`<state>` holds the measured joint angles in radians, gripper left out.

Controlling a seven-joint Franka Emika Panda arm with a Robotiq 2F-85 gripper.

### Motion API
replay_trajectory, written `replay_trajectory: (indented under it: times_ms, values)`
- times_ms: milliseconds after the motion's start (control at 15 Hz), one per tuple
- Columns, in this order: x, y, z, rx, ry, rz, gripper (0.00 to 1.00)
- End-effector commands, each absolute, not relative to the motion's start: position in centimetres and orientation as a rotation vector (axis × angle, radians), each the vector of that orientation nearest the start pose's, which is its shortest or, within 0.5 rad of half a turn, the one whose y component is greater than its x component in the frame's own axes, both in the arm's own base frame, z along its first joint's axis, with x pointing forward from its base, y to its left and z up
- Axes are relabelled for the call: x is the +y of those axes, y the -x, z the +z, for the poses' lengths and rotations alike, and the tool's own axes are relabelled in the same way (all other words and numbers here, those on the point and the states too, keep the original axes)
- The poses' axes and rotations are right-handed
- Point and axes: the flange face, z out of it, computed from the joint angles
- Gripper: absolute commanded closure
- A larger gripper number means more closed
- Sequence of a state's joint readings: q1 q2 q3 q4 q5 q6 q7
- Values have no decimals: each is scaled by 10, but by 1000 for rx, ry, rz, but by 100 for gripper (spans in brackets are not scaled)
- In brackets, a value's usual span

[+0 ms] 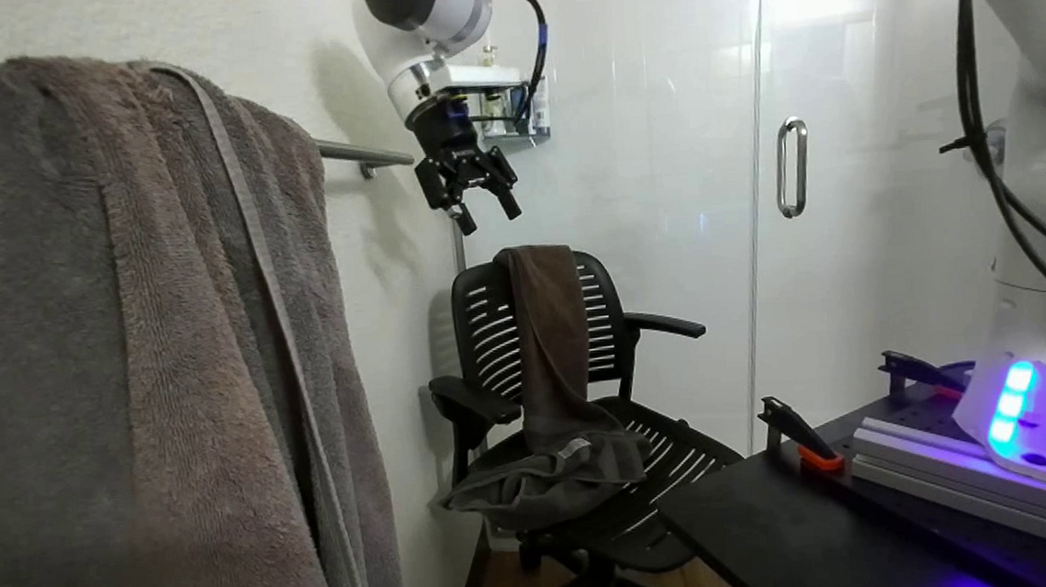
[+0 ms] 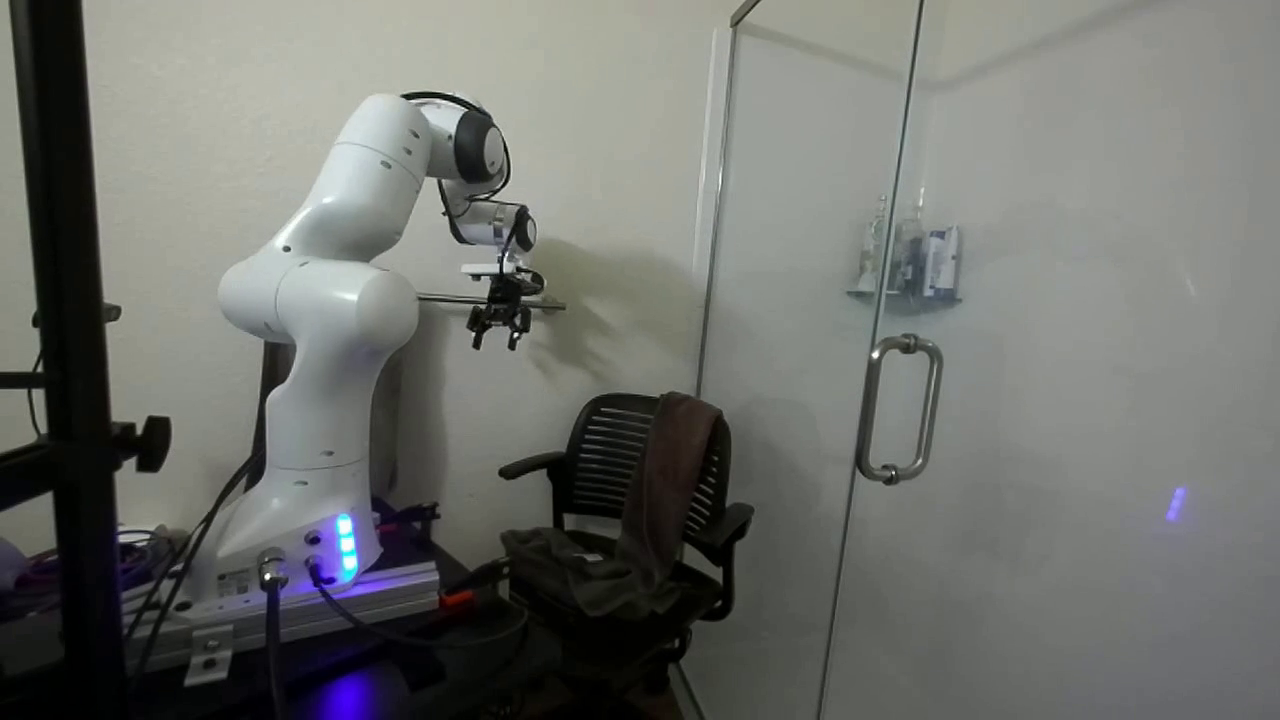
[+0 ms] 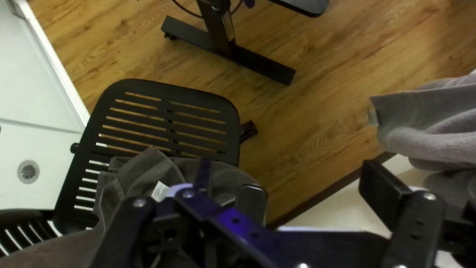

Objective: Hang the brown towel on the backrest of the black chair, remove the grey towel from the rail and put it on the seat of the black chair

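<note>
The brown towel (image 1: 551,328) hangs over the backrest (image 1: 489,333) of the black chair (image 1: 475,400); it also shows in an exterior view (image 2: 672,460). A rumpled dark grey cloth (image 1: 546,485) lies at its lower end on the seat (image 1: 681,448); I cannot tell whether they are joined. The grey towel (image 1: 205,353) hangs over the rail (image 1: 366,152), with its lower corner in the wrist view (image 3: 435,123). My gripper (image 1: 491,216) is open and empty, above the backrest and beside the rail's free end; its fingers are spread in the wrist view (image 3: 312,190).
A black table (image 1: 778,524) with clamps (image 1: 800,435) and the robot base stands beside the chair. A glass door with a metal handle (image 2: 900,410) is behind. A corner shelf with bottles (image 1: 510,115) shows beyond the glass. The white wall (image 1: 406,338) runs along the rail.
</note>
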<state>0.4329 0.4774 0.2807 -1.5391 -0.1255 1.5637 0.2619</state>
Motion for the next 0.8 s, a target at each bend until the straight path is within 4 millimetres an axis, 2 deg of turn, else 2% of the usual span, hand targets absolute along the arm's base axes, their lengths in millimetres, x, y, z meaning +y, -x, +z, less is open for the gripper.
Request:
replay_trajectory:
  times_ms: [0,67,200,333,533,600,733]
  values:
    - [439,-496,355,-1029,3223,732,0]
    - [455,-482,369,-1090,3253,749,0]
    - [473,-442,404,-1165,3351,790,0]
    - [474,-413,431,-1209,3417,883,0]
    - [486,-371,462,-1299,3530,927,0]
    - [488,-362,471,-1326,3576,924,0]
    - [497,-345,491,-1346,3700,813,0]
